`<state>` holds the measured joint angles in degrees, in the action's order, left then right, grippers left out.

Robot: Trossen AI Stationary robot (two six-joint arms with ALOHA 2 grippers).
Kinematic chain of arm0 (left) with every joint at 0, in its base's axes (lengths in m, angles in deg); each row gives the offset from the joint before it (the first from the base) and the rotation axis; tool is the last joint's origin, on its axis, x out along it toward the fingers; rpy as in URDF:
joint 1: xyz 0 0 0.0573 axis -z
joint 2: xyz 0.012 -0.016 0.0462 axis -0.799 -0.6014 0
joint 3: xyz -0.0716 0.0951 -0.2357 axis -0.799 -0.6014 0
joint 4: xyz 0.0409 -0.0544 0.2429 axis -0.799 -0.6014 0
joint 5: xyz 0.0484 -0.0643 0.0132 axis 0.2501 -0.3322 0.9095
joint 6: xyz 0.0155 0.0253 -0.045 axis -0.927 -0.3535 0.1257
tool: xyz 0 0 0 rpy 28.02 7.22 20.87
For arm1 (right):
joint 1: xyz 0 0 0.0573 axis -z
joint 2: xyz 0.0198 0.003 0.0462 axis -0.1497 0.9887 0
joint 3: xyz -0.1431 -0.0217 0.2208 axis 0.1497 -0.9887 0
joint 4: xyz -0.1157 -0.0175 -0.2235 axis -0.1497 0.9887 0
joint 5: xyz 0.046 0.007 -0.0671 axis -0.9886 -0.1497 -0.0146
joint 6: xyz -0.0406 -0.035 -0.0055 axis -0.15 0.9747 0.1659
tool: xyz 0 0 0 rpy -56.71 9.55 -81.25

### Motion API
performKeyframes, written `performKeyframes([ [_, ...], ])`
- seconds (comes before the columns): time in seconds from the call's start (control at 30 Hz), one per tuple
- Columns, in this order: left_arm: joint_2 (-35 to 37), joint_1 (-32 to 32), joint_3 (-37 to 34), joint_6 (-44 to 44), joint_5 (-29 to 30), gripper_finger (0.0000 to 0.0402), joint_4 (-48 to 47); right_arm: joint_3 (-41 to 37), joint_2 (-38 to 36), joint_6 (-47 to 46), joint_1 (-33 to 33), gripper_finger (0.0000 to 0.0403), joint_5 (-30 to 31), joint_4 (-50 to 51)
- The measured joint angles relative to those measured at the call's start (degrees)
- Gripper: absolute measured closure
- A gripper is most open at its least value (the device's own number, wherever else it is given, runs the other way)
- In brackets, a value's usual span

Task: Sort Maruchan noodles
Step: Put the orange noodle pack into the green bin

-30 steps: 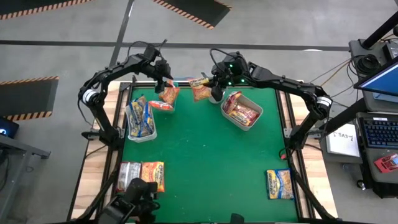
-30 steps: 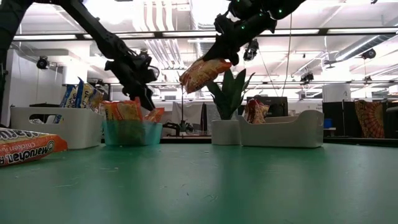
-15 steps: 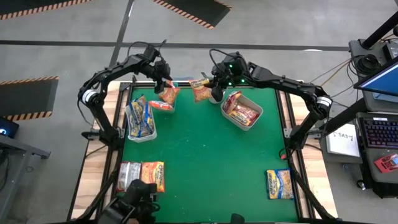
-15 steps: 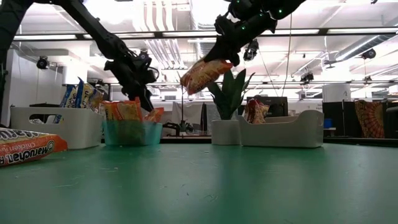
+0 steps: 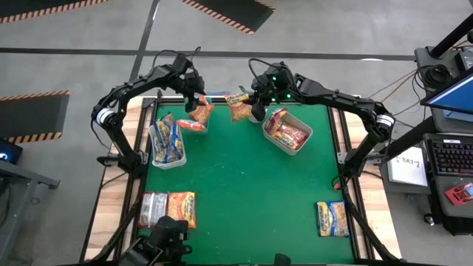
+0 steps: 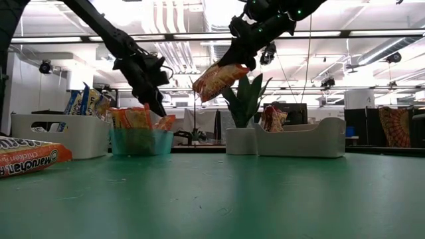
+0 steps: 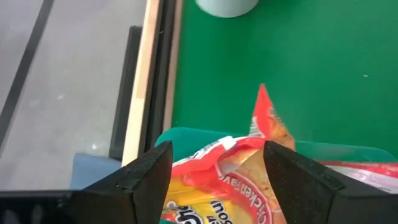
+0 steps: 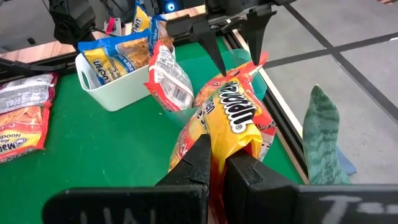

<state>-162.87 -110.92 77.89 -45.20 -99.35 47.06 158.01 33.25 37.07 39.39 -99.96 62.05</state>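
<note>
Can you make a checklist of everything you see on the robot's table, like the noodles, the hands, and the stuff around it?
Surface: green mat on wooden table.
Job's things: orange packet held in air; packets in teal bin, white bin and grey bin; three packets lie loose on the mat.
Clutter: potted plant.
Hands: right hand shut on orange packet; left hand open above teal bin.
Cables: some by desk, right of table.
Surroundings: laptop, keyboard, striped floor tape.

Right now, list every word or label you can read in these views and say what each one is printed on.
"Maruchan", with "Chicken" partly legible above it: on the orange packet lying flat on the table at the low view's left edge.
"Maruchan": sideways on the orange packet gripped in the right hand.
"Chicken Fla...", cut off: on the packet between the left hand's open fingers.
The print on the other packets is too small to read.
</note>
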Motion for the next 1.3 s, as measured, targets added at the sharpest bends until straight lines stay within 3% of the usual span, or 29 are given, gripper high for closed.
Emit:
performKeyframes([
  [0.2, -0.9, -0.03, -0.76, -2.91, -1.07, 0.0165, -0.54, 0.0, 0.0, 1.22, 0.0, 0.0394, 0.0, 0.89],
  [0.43, -3.09, -0.05, -0.85, -3.58, -0.64, 0.0195, 0.17, -0.02, 0.6, 1.38, 0.0, 0.0394, 0.0, 0.61],
  [0.57, -2.97, -0.06, -0.85, -3.2, -0.53, 0.0252, 0.38, -0.04, 1.69, 1.3, 0.0, 0.0394, 0.0, -0.72],
  [0.73, -2.64, 0.01, -0.85, -2.29, 0.6, 0.0366, -0.82, 2.0, 3.76, 0.61, 0.28, 0.0394, 0.0, -2.47],
  [0.8, -2.64, 0.02, -0.85, -1.16, 0.76, 0.0391, -1.18, 3.51, 4.82, 0.67, 0.34, 0.0394, 0.04, -2.55],
  [1.3, 3.2, 1.39, -0.87, 9.41, 0.93, 0.0401, -8.9, 22.66, 19.15, 1.5, 0.37, 0.0394, 0.53, -2.33],
])
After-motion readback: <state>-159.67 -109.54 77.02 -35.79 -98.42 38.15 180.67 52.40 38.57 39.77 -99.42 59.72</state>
